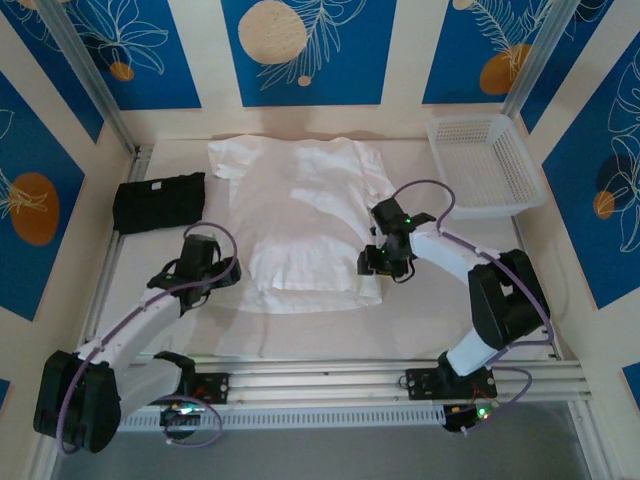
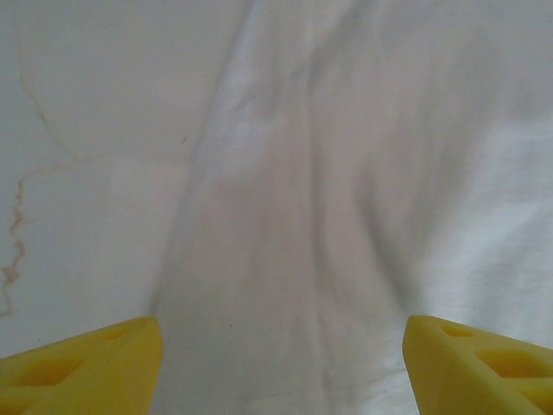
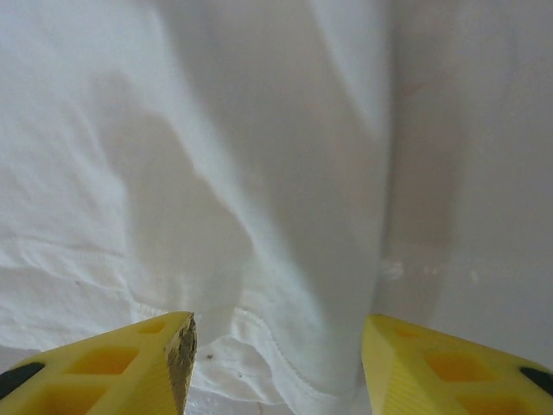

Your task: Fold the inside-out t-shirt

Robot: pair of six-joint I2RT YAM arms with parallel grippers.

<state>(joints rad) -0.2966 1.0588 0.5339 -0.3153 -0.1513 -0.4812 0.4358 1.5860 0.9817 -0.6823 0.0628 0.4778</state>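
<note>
i'm hovering the left gripper (image 1: 222,272) and right gripper (image 1: 378,262), both released, over the lower side edges of the t-shirt (image 1: 300,215); i'm aiming to pinch both hem corners evenly.

No writing or numbers can be read anywhere.

Left gripper (image 2: 281,376) jaws stand wide apart, nothing pinched between them. Yellow fingertips (image 2: 91,363) sit at both lower corners. White t-shirt (image 2: 346,199) lies under and ahead of the gripper, with soft creases running away from it. The shirt edge slants ahead from the left-side fingertip, with bare table (image 2: 95,104) left of it. A thin brownish wavy line (image 2: 17,216) marks the table far left.
</note>
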